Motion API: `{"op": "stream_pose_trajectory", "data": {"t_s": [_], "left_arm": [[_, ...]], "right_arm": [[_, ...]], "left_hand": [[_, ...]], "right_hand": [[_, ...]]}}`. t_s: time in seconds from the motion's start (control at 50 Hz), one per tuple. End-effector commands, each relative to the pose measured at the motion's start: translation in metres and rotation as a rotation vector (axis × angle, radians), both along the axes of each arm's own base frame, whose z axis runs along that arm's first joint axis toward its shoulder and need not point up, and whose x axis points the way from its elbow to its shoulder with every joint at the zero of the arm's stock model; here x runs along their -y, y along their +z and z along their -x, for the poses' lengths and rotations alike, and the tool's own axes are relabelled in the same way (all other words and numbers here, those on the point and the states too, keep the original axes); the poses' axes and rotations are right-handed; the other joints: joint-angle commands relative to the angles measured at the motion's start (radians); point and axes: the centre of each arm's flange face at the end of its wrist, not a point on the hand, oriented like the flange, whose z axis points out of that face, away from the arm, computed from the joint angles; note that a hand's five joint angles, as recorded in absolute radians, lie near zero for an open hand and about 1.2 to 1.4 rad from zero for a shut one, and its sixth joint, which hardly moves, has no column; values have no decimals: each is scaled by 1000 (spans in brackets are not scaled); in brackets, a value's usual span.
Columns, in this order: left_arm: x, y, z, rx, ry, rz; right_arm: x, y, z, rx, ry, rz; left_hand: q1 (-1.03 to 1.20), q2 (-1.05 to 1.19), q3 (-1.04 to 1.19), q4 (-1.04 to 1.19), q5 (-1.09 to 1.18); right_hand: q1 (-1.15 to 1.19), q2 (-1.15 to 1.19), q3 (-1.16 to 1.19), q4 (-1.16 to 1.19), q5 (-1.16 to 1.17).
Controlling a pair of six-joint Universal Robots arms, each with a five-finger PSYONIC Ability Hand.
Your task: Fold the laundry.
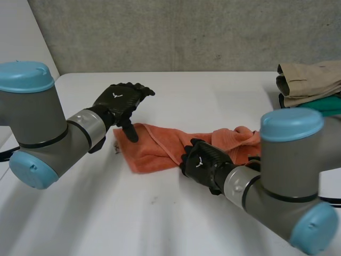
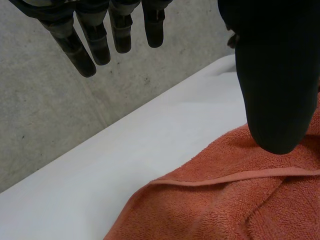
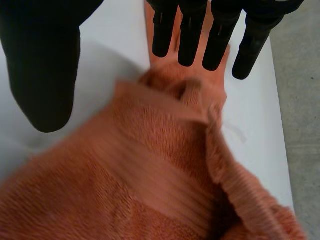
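An orange towel lies rumpled across the middle of the white worktop. The left hand hangs open over the towel's left end, fingers straight, thumb pointing down at the cloth. The right hand, likewise open with fingers extended, sits at the towel's near edge, about midway along. Folded beige and teal clothes are stacked at the far right.
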Motion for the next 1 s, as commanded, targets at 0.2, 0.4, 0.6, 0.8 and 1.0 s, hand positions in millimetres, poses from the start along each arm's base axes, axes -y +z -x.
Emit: {"op": "stream_pose_trajectory", "data": {"t_s": [0.2,0.4,0.6,0.8,1.0], "left_arm": [[12,-5,5,3,3,13],[35,-27,30,41,-13,29],[36,-65,41,185,-25,-70],[37,-79,56,228,-53,-38],[21,-76,83,213,-132,-10]], "right_arm": [[39,-3,-15,101,-32,290],[38,156,4,671,-225,110],[56,246,53,921,-396,118],[71,267,90,1077,-495,100],[90,255,108,1123,-583,27]], "left_hand": [[-20,-28,-35,-25,-48],[-20,-28,-35,-25,-48],[-20,-28,-35,-25,-48],[191,183,175,186,162],[1075,1067,1060,1070,1047]], "right_hand": [[988,1002,990,990,978],[988,1002,990,990,978],[988,1002,990,990,978],[988,1002,990,990,978],[988,1002,990,990,978]]}}
